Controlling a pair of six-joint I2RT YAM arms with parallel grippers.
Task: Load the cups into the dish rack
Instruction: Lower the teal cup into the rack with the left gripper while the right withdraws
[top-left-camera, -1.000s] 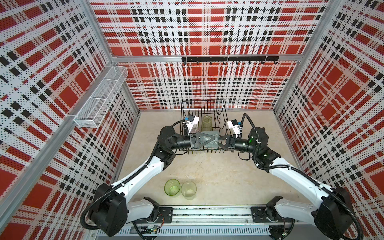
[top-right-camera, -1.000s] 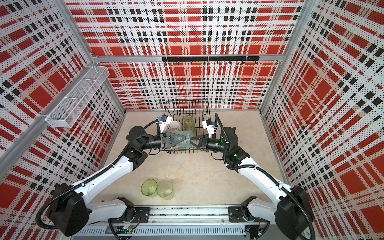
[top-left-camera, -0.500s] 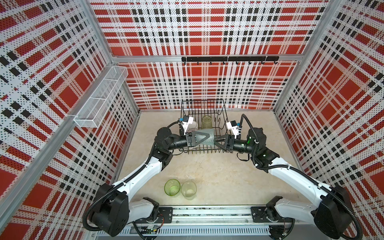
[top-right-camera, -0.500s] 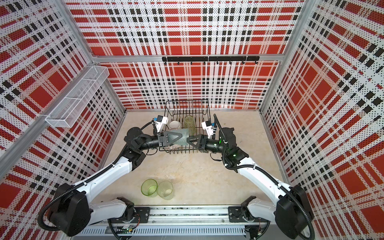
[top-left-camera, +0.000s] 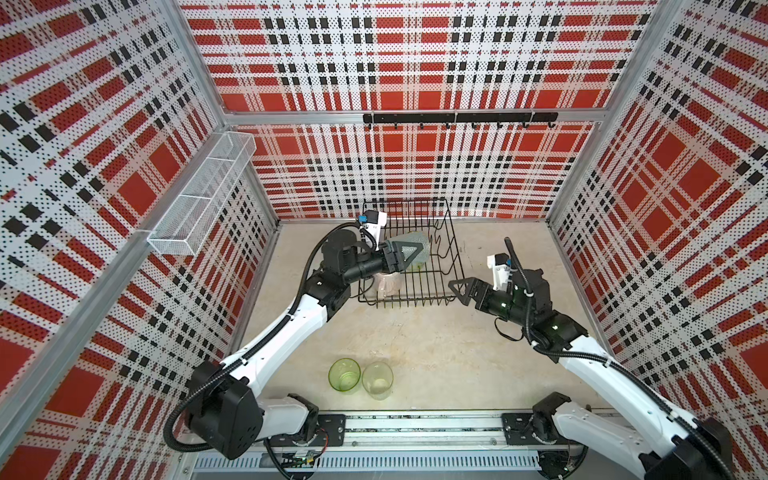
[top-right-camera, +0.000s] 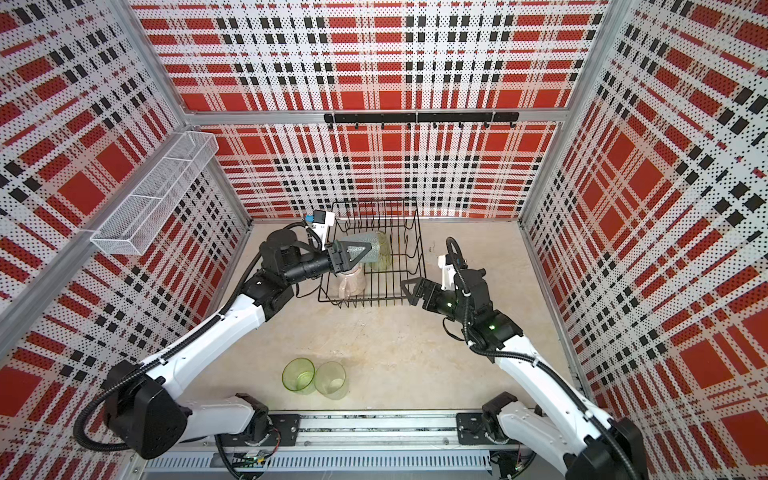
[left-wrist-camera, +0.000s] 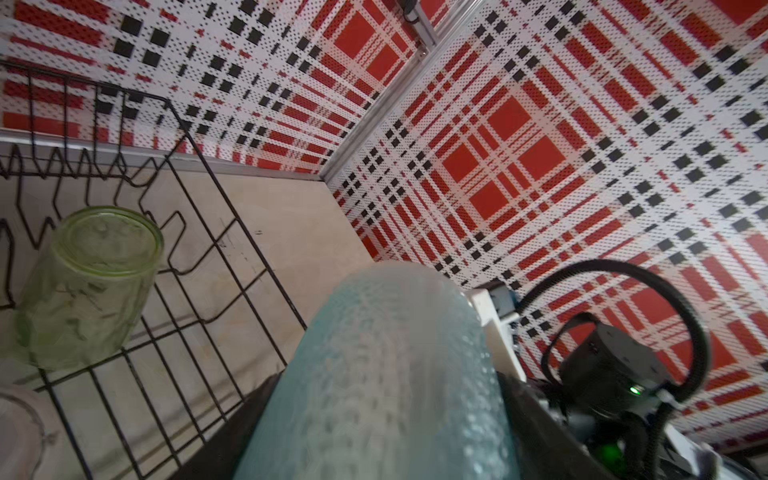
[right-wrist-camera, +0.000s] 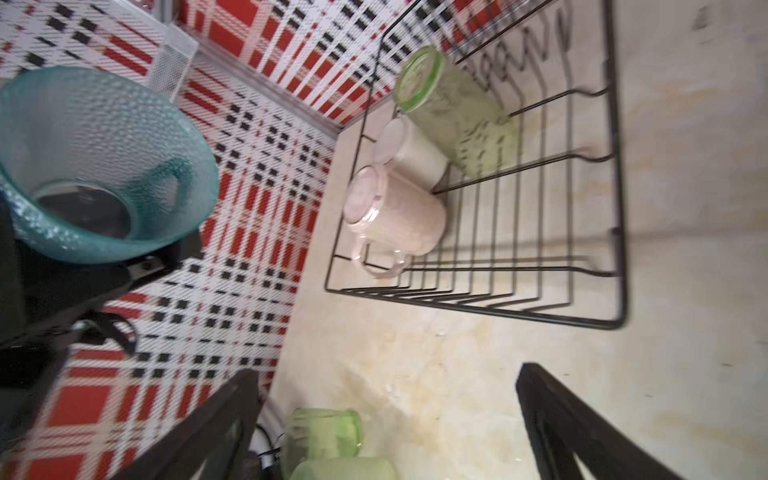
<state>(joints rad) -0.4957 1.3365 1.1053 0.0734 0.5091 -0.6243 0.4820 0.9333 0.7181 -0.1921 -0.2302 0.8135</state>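
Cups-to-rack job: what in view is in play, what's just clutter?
Job: dish rack, teal tumbler, pink mug, white mug, racked green tumbler, loose green tumbler, frosted tumbler.
Lying about: white mesh basket, black hook rail.

You have a black hook rail (top-left-camera: 459, 118) fixed across the red, white and black plaid back wall (top-left-camera: 415, 62). Left of the rail and lower, a long white mesh basket (top-left-camera: 203, 195) hangs on the side wall — divided into compartments. Below the rail lies the beige tabletop (top-left-camera: 436, 345) — mottled, with faint dark scuffs.
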